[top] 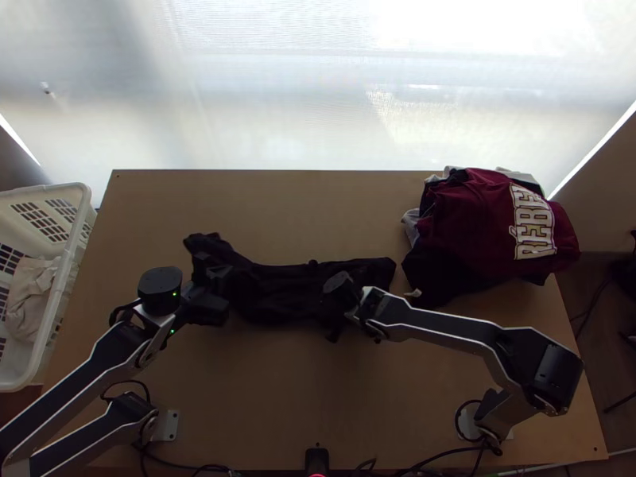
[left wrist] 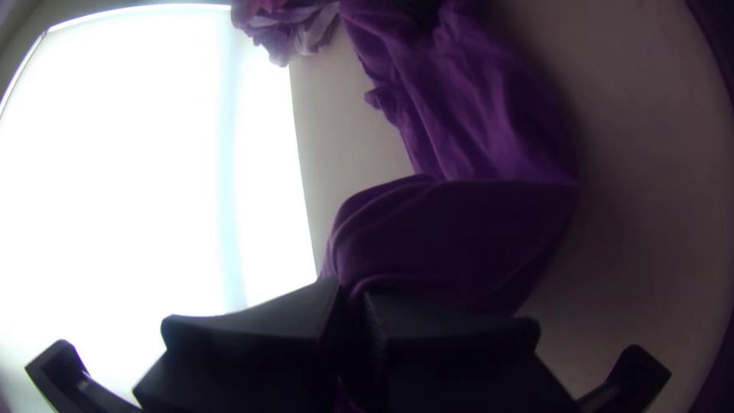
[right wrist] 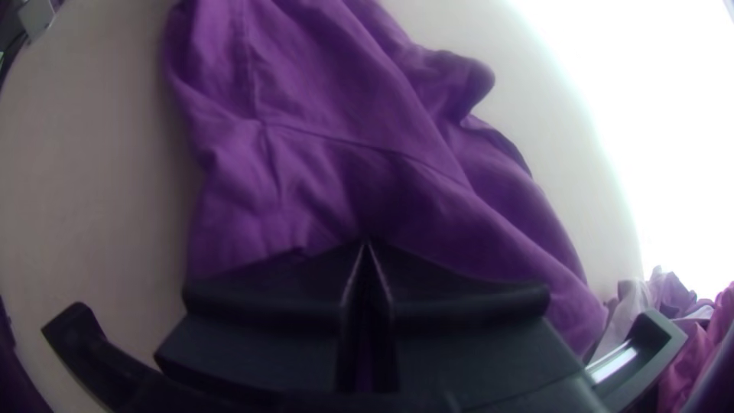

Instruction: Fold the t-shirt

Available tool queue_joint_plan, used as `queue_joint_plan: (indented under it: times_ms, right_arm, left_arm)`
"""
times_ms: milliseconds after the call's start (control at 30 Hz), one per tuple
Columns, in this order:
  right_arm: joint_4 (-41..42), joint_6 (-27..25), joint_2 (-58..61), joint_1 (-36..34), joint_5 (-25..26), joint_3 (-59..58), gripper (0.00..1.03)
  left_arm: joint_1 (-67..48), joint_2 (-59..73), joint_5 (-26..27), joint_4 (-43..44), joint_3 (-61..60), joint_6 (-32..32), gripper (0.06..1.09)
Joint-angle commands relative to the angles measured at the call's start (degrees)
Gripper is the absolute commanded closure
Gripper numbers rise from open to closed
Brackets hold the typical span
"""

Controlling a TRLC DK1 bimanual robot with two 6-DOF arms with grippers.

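Two grippers are on the one dark t-shirt (top: 282, 288), which lies in a long, bunched strip across the middle of the wooden table (top: 358, 397). The left gripper (top: 226, 280) is at the shirt's left part; in the left wrist view its two fingers (left wrist: 252, 325) are nearly together, with cloth clamped between them and a smooth fold of it rising just ahead of the tips. The right gripper (top: 324, 302) is nearer the shirt's right end, and the right wrist view has its fingertips brought together on the fabric, creases and a seam running close by, the cloth gathered in where the tips meet. Beyond them the shirt is rumpled, one lump bulging from its far side. Both arms hide parts of it: the left one over the left part, the right one crossing in from the right over its near edge. Just beside the shirt's right end is a heap of clothes, a maroon garment (top: 485, 215) with large pale lettering on top, black cloth (top: 433, 282) low in front, and white and grey pieces poking out behind. At the left, beside the table, a white basket (top: 67, 215) holds some pale cloth (top: 30, 298). A bright window (top: 270, 103) runs along the far side.
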Motion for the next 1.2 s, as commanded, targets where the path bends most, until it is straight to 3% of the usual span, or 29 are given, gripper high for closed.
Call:
queue_joint_plan:
  times_ms: [0,233,633,1167]
  right_arm:
    - [-2.4,0.5,-7.6,-4.8,-1.5,-0.2,1.0]
    - [-8.6,1.9,-22.6,-10.7,-2.6,-2.1,1.0]
    - [-14.7,2.0,-38.6,-28.2,-3.3,-9.0,1.0]
    - [-17.5,0.7,-44.6,-35.5,-4.5,-9.9,1.0]
  left_arm:
    - [-7.8,4.1,-0.1,1.8,3.8,3.1,1.03]
    - [-12.6,10.9,0.4,5.8,7.9,6.0,1.03]
    - [-23.2,25.6,0.1,10.0,17.2,7.8,1.03]
    - [-31.5,47.7,-2.4,16.2,32.0,9.1,1.03]
